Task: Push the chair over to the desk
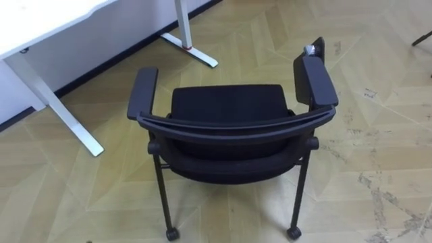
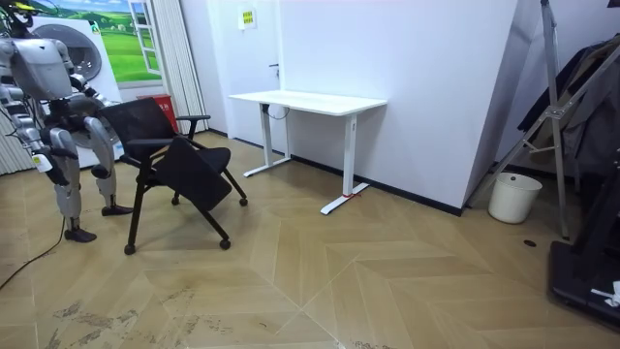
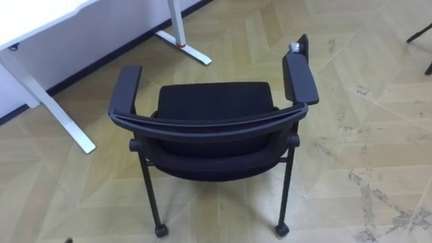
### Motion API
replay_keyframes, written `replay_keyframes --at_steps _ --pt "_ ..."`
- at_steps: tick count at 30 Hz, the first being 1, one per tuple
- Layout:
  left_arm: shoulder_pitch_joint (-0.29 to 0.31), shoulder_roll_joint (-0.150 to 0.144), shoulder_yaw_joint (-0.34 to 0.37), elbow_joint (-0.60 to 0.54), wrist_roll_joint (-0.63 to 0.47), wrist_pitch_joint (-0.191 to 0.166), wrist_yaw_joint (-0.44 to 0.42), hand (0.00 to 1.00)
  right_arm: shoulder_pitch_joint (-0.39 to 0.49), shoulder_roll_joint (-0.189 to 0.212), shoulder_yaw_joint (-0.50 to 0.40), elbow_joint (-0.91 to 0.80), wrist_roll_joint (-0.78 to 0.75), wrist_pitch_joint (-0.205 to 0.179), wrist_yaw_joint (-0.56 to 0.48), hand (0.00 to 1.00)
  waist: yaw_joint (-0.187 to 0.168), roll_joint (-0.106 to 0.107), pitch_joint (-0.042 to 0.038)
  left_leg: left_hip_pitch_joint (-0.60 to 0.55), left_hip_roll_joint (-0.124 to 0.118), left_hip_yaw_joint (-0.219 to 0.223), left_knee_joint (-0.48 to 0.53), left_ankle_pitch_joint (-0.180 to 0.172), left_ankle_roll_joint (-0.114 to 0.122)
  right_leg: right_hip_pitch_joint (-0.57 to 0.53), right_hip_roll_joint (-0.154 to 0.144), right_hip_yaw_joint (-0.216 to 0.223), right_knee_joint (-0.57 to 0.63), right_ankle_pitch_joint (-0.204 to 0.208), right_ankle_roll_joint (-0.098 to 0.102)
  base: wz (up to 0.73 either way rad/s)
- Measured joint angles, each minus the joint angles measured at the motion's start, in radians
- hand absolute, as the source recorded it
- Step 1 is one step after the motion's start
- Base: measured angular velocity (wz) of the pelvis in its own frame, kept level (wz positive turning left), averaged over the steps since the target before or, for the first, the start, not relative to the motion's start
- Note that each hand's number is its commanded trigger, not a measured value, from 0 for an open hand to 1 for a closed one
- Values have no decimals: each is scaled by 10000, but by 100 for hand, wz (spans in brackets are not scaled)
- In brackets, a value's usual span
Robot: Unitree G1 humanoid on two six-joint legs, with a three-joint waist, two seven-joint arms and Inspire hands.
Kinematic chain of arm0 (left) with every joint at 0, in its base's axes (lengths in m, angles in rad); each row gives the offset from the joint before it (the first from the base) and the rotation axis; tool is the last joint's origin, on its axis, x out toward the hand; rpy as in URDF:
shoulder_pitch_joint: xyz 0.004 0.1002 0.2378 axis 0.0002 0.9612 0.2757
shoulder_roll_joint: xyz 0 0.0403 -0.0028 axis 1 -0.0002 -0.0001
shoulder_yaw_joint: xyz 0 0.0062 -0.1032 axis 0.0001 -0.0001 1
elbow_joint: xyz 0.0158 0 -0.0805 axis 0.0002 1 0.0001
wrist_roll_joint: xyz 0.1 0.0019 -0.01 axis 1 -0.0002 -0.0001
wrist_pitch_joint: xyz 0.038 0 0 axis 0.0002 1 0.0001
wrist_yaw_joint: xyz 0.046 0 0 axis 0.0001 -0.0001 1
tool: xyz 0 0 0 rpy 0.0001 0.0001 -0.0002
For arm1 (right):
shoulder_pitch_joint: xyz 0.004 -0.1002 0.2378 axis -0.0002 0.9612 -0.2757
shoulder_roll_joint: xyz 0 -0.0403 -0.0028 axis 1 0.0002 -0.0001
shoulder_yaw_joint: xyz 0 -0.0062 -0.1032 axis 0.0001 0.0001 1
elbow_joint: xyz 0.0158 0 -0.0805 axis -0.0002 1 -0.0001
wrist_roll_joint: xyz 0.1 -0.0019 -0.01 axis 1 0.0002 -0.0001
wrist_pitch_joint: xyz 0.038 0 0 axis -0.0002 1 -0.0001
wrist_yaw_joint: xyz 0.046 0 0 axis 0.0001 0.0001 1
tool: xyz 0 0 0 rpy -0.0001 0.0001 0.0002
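The chair (image 1: 226,101) is sitting square in front of the robot on the wood floor (image 1: 378,169), its backrest (image 1: 236,128) facing the robot and its seat pointing away toward the table (image 1: 47,20). It is standing apart from the table, near it but not under it. Nothing is touching the backrest or either armrest.

In the room view the robot is standing just behind the chair with knees bent. Its right hand (image 2: 43,160) is hanging low by its side, clear of the chair. Its fingers are apart.

I am judging the push as not yet begun.

**What could go wrong**
- A push off to one side of that curved top rail is likely to swing the chair round on its casters (image 1: 172,234) instead of rolling it straight.
- A shove high on the rail could tip the chair forward if a wheel is catching.
- If the chair is drifting left, the left armrest (image 1: 142,91) is heading for the near table leg (image 1: 67,118).

**Room to move**
- The far table foot (image 1: 196,50) is lying ahead of the seat, with a gap between the two legs and the wall running behind them.
- To the right the floor is opening wide and scuffed, well away from the bin (image 2: 513,197) by the far wall.
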Motion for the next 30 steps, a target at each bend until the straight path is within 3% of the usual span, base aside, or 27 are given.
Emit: replay_keyframes --at_steps 2,4,6,8,10,13,15,20,30 --pt "-183 145 -37 -361 874 -11 89 0 -19 -104 -17 -1 -269 -6 0 0 -50 24 -8 14 -1 9 -4 2 1 2 -6 4 7 0 -1 0" --pt "-443 330 -43 -411 1377 41 104 0 -24 -207 4 -27 -416 14 -1 0 -141 138 -85 40 -2 23 -11 2 1 3 -10 10 29 0 -1 -2" --pt "-522 502 -46 -909 1788 317 94 0 4 -267 1 -83 -427 36 -7 0 -234 203 -107 69 -1 57 -20 2 1 3 -10 47 21 0 0 -5" --pt "-685 674 -131 -1767 2271 523 94 0 0 -372 -14 -100 -544 118 -82 0 -271 206 -65 69 -10 67 -19 3 3 -2 -23 67 11 1 -1 -2" --pt "-882 824 -248 -1939 2724 591 84 0 2 -417 -6 -104 -704 123 -179 0 -314 226 -61 69 -12 71 -17 3 3 -4 -23 111 13 1 -1 0" --pt "-1103 869 -420 -2110 2983 861 34 0 -14 -508 2 -157 -693 162 -220 0 -482 352 -41 46 -10 66 -15 2 3 -33 -21 141 21 1 -1 0" --pt "-1138 877 -645 -2845 2981 1051 -210 0 -26 -587 11 -408 -700 327 -214 0 -510 456 -17 -15 -9 65 -9 2 5 -109 -22 127 74 0 -1 0" --pt "-1541 1060 -651 -3654 3402 1160 -520 0 -115 -621 52 -356 -752 336 -205 0 -578 461 6 -165 -9 20 54 4 8 -161 -30 125 103 1 -1 1" --pt "-1545 1258 -894 -5951 5049 1581 -1017 0 -185 -635 123 -381 -820 334 -265 0 -751 494 4 -165 -9 25 40 4 7 -247 -30 136 105 1 -1 0"
